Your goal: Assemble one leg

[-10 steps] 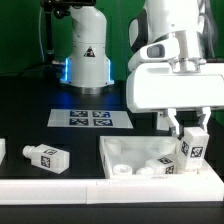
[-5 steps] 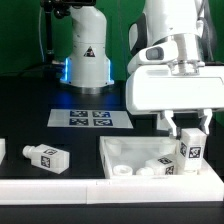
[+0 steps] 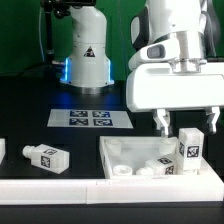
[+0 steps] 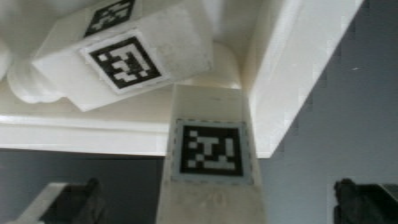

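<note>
A white leg [image 3: 190,148] with tag stickers stands upright in the corner of the white tray-like panel [image 3: 122,150] nearest the exterior view's right. My gripper [image 3: 186,122] is open just above it, one finger on each side, not touching. In the wrist view the same leg [image 4: 214,150] runs between my spread fingertips [image 4: 71,200], with my gripper [image 4: 217,205] centred over it. A second leg [image 3: 160,165] lies on its side inside the panel, and it also shows in the wrist view [image 4: 116,60].
Another leg [image 3: 46,157] lies on the black table at the exterior view's left, with a further white part [image 3: 2,151] at the edge. The marker board [image 3: 93,118] lies behind the panel. The robot base [image 3: 88,60] stands at the back.
My fingers have spread apart and let go of the upright leg. The leg stays standing in the panel's corner.
</note>
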